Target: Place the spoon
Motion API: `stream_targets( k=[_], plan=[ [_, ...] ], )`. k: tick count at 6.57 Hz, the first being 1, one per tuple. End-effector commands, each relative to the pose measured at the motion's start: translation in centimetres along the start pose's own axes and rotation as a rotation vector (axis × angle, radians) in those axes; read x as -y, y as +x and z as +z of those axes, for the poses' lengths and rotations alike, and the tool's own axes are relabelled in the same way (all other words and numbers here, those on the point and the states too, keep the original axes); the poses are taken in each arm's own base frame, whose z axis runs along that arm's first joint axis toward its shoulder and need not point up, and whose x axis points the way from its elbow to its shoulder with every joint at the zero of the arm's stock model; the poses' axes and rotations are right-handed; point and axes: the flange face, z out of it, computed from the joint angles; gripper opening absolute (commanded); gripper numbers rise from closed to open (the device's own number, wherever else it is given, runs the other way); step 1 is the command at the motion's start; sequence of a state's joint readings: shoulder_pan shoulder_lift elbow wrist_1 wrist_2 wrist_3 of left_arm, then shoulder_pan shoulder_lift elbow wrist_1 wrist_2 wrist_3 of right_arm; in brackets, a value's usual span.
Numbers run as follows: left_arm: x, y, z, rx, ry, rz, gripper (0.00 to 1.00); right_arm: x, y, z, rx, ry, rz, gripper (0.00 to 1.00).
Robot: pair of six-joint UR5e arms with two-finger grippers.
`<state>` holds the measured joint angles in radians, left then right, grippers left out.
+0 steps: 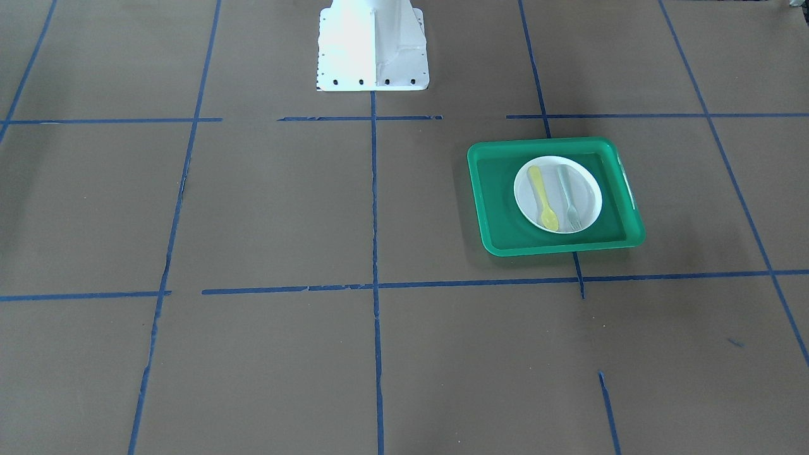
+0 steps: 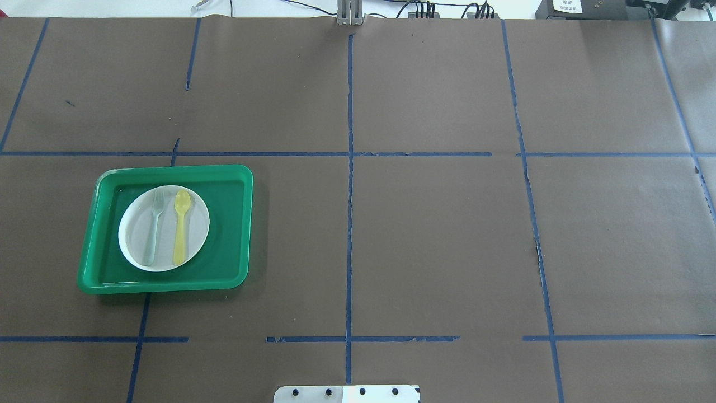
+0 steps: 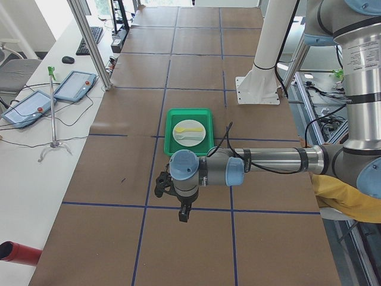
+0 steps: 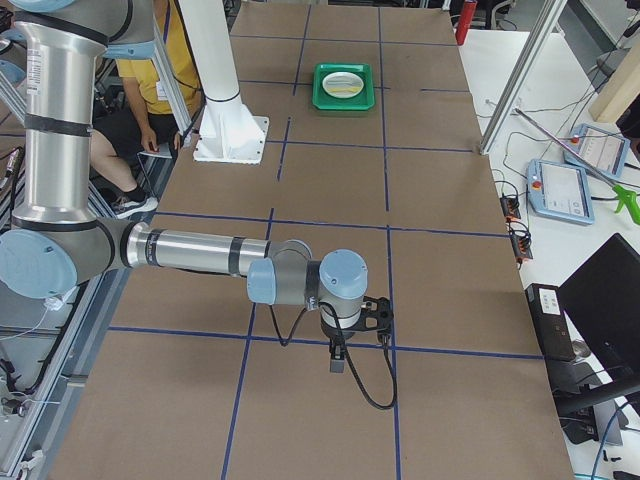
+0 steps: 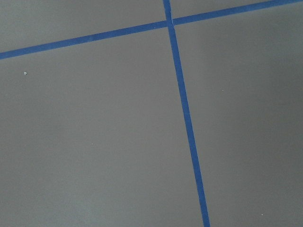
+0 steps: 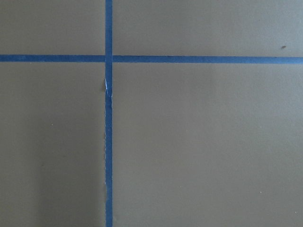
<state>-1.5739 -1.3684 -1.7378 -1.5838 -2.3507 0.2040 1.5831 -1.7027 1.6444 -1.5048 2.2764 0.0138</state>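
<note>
Both left claw point(image 3: 184, 213) and right claw point(image 4: 338, 362) are wide open. A small pale yellow plastic spoon point(image 2: 180, 225) lies on a round white plate point(image 2: 133, 235).

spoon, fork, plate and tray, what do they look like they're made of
The spoon is opaque pale yellow with a dull finish, likely plastic. The fork is grey-green and slightly see-through, likely translucent plastic. The plate is plain white and smooth; it could be plastic or ceramic, and the look leaves that open. The tray is bright green with glossy highlights along its rim, probably moulded plastic.
</note>
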Motion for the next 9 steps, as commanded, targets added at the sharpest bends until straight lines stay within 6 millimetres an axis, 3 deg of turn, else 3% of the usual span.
stream_targets(
  k=[1, 3, 4, 5, 7, 9],
  plan=[
    [0.2, 0.5, -0.5, -0.002, 0.01, 0.008, 1.0, 0.0, 0.0, 0.0, 0.0, 0.0, 0.0, 1.0],
    [1.0, 1.2, -1.3, -0.003, 0.033, 0.033, 1.0, 0.0, 0.0, 0.0, 0.0, 0.0, 0.0, 1.0],
    [4.8, 3.1, -4.0, 0.015, 0.115, 0.114, 1.0, 0.0, 0.0, 0.0, 0.0, 0.0, 0.0, 1.0],
    [6.3, 6.2, -5.7, 0.016, 0.159, 0.124, 1.0, 0.0, 0.0, 0.0, 0.0, 0.0, 0.0, 1.0],
    [8.2, 14.9, -5.9, -0.024, 0.182, 0.028, 1.0, 0.0, 0.0, 0.0, 0.0, 0.001, -0.001, 1.0],
    [11.2, 26.9, -2.5, -0.082, 0.25, -0.076, 1.0, 0.0, 0.0, 0.0, 0.0, 0.0, 0.0, 1.0]
  ],
)
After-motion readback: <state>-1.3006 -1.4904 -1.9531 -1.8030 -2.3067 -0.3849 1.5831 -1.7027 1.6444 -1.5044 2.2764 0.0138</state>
